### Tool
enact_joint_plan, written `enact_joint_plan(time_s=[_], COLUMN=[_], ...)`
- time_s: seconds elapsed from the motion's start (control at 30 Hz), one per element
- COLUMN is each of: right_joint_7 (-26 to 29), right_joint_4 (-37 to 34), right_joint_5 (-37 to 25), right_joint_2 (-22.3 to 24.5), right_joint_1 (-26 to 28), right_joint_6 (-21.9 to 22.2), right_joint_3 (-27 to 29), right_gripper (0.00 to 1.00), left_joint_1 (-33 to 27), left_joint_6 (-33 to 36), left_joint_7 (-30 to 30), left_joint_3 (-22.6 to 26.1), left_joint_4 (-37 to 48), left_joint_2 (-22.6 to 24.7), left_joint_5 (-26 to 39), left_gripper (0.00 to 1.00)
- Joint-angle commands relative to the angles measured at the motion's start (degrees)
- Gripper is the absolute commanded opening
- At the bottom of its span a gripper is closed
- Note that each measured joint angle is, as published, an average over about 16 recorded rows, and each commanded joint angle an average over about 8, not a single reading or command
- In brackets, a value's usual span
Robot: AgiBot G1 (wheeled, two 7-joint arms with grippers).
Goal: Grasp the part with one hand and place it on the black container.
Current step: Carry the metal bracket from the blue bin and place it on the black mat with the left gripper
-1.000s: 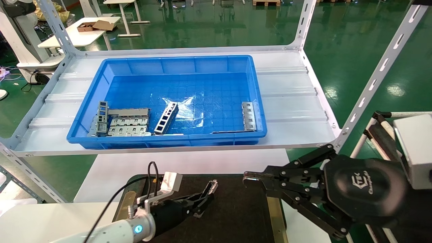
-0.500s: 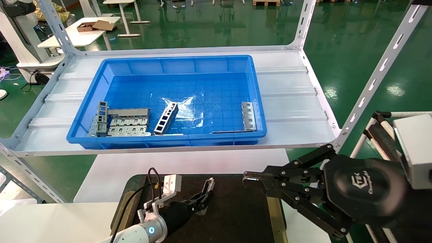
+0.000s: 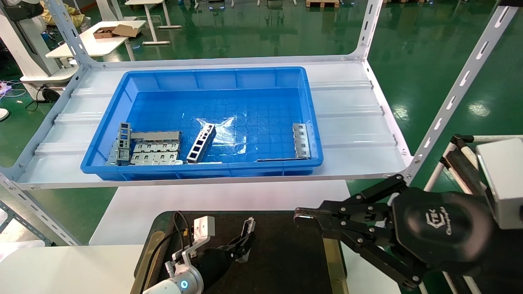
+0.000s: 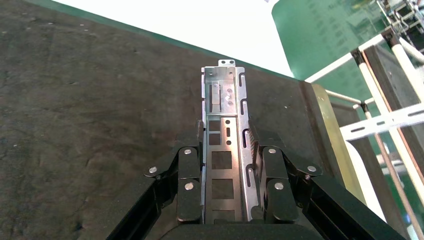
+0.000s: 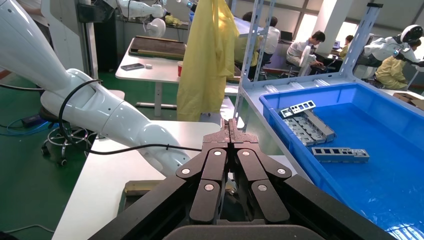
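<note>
My left gripper (image 3: 244, 241) is shut on the part (image 3: 248, 226), a narrow grey metal channel strip that sticks out forward past the fingertips. It is held low over the black container (image 3: 286, 253), a flat black tray with olive-gold rails (image 3: 333, 261). I cannot tell whether the part touches the tray. In the left wrist view the part (image 4: 223, 125) sits between the fingers (image 4: 189, 165) of the left gripper (image 4: 225, 147), above the black surface (image 4: 90, 100). My right gripper (image 3: 300, 216) is shut and empty, parked over the tray's right edge; it also shows in the right wrist view (image 5: 230, 125).
A deep blue bin (image 3: 212, 73) stands on the white rack shelf (image 3: 355, 134) behind the tray. It holds a ladder-like strip (image 3: 201, 143), flat grey plates (image 3: 155, 152) and another strip (image 3: 301, 141). A rack upright (image 3: 457, 94) rises on the right.
My left arm has drawn in under the head view and the gripper with the part has shifted a little to the left over the tray. The right arm has not moved.
</note>
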Motion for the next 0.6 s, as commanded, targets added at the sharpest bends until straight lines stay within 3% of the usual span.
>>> enact_joint_plan(time_s=[0.03, 0.6], right_joint_7=[0.0, 0.0], right_joint_4=[0.0, 0.0], right_joint_5=[0.0, 0.0], right_joint_2=[0.0, 0.0], right_joint_1=[0.0, 0.0], right_joint_6=[0.0, 0.0], right_joint_3=[0.0, -0.1], right_gripper=[0.00, 0.00], left_joint_1=[0.1, -0.1], left_joint_6=[-0.4, 0.1], left_joint_7=[-0.2, 1.9], left_joint_3=[-0.1, -1.2], left_joint_4=[0.5, 4.0], left_joint_2=[0.3, 2.1], left_joint_5=[-0.2, -1.9], left_gripper=[0.00, 0.00])
